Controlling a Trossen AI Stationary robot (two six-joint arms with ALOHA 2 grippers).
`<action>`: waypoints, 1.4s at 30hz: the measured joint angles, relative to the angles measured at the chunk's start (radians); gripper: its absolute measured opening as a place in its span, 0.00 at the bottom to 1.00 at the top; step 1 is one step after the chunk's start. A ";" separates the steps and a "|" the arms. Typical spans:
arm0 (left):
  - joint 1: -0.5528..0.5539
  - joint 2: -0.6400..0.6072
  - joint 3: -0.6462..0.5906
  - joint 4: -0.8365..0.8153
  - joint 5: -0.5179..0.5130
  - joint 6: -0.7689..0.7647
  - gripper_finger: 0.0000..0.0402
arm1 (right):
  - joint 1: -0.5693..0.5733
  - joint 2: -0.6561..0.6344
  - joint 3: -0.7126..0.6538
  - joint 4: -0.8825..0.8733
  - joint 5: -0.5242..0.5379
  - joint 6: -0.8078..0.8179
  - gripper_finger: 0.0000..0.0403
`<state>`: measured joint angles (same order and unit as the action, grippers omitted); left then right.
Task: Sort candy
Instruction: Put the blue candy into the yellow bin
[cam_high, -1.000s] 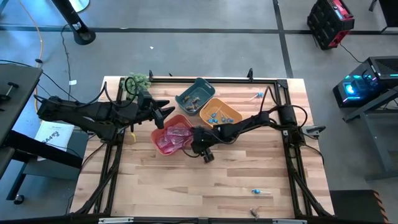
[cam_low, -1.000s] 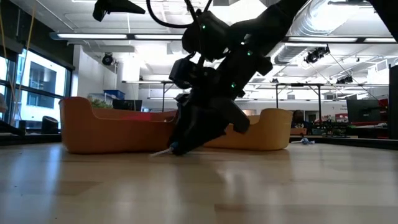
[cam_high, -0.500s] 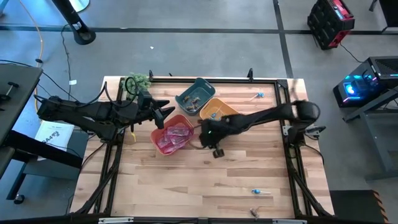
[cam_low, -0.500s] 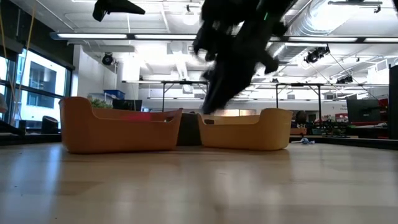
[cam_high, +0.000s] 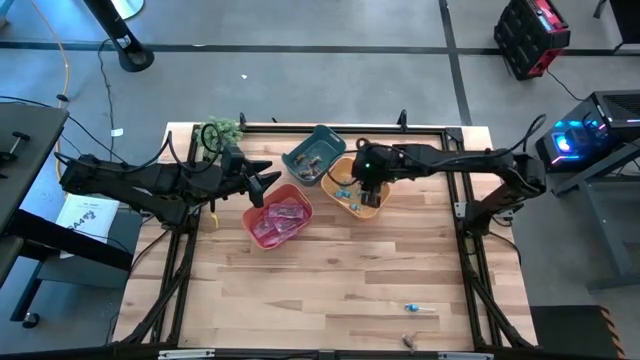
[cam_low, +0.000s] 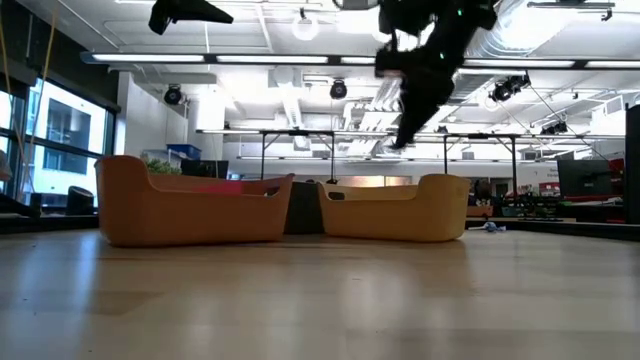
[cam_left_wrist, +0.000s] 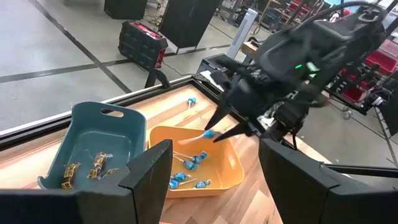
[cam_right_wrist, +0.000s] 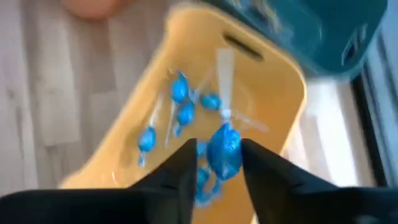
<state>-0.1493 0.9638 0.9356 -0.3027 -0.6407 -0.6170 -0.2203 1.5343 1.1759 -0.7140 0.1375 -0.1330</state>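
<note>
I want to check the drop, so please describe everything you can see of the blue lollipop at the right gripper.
The blue lollipop is a small round sweet in shiny blue wrapping with a thin white stick pointing away from the fingers. It sits between the fingertips of the right gripper, above the orange bin, which already holds several similar lollipops. The pictures do not show whether it is gripped or already released.

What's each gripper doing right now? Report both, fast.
Left gripper: open, empty, waiting beside the red bin.
Right gripper: over the orange bin, blue lollipop between its fingers.
</note>
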 joint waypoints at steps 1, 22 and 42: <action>0.000 0.000 0.000 0.000 0.000 0.001 0.58 | -0.010 0.003 -0.012 -0.007 -0.012 0.010 0.35; 0.000 0.000 0.000 0.009 0.000 0.053 0.58 | 0.515 0.004 -0.046 -0.221 -0.334 0.549 0.63; 0.000 0.000 0.000 0.008 0.001 0.124 0.58 | 1.021 0.255 -0.046 -0.143 -0.313 1.096 0.63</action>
<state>-0.1490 0.9642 0.9356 -0.2951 -0.6395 -0.4931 0.8004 1.7890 1.1301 -0.8571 -0.1754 0.9632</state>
